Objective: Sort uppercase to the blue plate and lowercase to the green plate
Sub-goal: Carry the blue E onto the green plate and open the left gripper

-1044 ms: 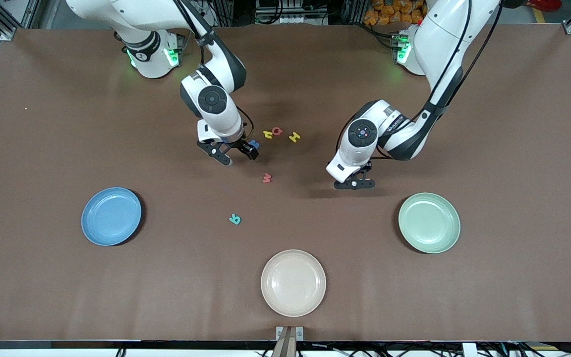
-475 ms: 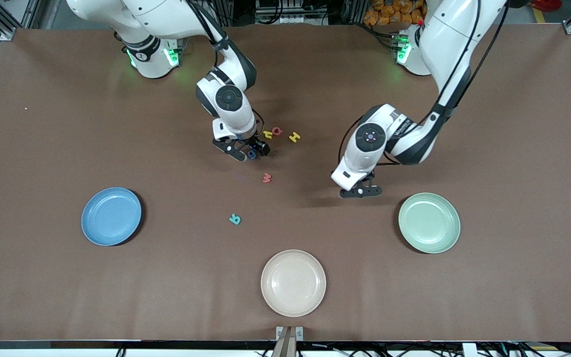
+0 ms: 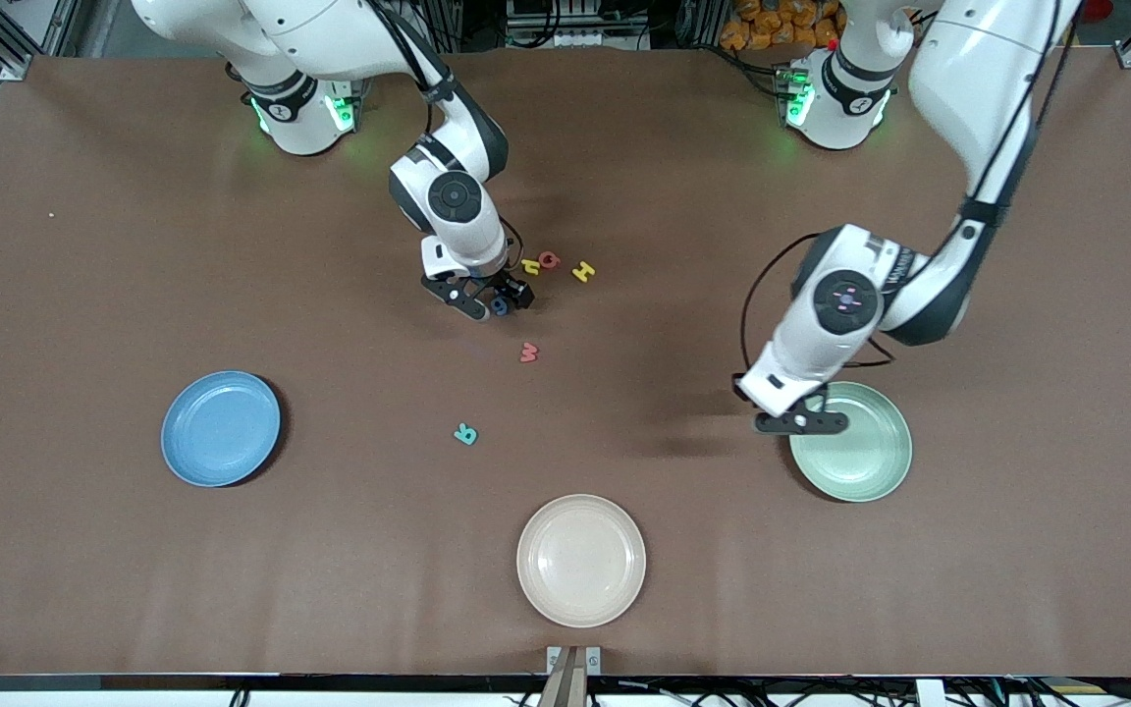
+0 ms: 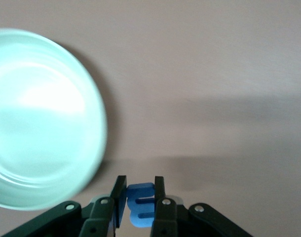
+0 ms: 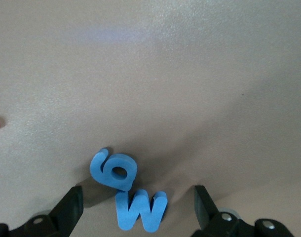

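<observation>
My left gripper [image 3: 801, 424] [image 4: 140, 185] is shut on the blue m [image 4: 140, 207] and hangs over the rim of the green plate [image 3: 860, 462] [image 4: 37, 123]. My right gripper [image 3: 487, 302] [image 5: 138, 197] is open and low at the table, its fingers on either side of the blue W [image 5: 140, 212] and the blue g [image 5: 113, 170], which touch each other. Yellow n [image 3: 530, 265], red Q [image 3: 549, 259] and yellow H [image 3: 582, 271] lie in a row beside it. Red w [image 3: 528, 352] and teal R [image 3: 465, 433] lie nearer the camera. The blue plate [image 3: 220, 428] holds nothing.
A cream plate [image 3: 580, 560] sits near the table's front edge, between the two coloured plates and nearer the camera than both. The brown table top [image 3: 134, 245] is bare toward both ends.
The left arm has carried the blue m from the table's middle to the green plate's rim. The right gripper shifted onto the blue W and g, then stayed still.
</observation>
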Robot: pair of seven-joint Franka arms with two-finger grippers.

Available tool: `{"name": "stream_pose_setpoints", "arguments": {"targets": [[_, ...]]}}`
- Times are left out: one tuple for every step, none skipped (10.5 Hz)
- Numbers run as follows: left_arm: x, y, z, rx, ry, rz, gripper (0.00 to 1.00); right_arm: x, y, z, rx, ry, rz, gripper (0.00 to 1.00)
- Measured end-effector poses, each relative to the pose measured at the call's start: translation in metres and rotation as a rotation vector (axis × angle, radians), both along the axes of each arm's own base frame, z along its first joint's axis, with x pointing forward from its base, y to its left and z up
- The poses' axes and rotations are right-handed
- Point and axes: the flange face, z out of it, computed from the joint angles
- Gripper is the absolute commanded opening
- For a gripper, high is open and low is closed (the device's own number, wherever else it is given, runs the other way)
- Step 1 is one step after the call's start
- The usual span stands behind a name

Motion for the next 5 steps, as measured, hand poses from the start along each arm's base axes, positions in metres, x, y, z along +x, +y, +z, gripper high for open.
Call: {"name": "stream_pose_setpoints", "arguments": {"targets": [[0.006,0.021,0.004,0.007,0.003,-0.027,0.00,-0.001,0.000,0.000,0.000,0.000,0.001,1.00],[0.010,0.034,0.005,0.013,0.010,-0.045,0.00,-0.001,0.001,0.000,0.000,0.000,0.003,1.00],[0.011,0.044,0.003,0.019,0.019,-0.053,0.00,-0.002,0.002,0.000,0.000,0.000,0.004,1.00],[0.013,0.057,-0.001,0.032,0.029,-0.066,0.00,-0.002,0.002,0.000,0.000,0.000,0.004,1.00],[0.016,0.078,-0.007,0.049,0.040,-0.084,0.00,-0.002,0.002,0.000,0.000,0.000,0.004,1.00]]}}
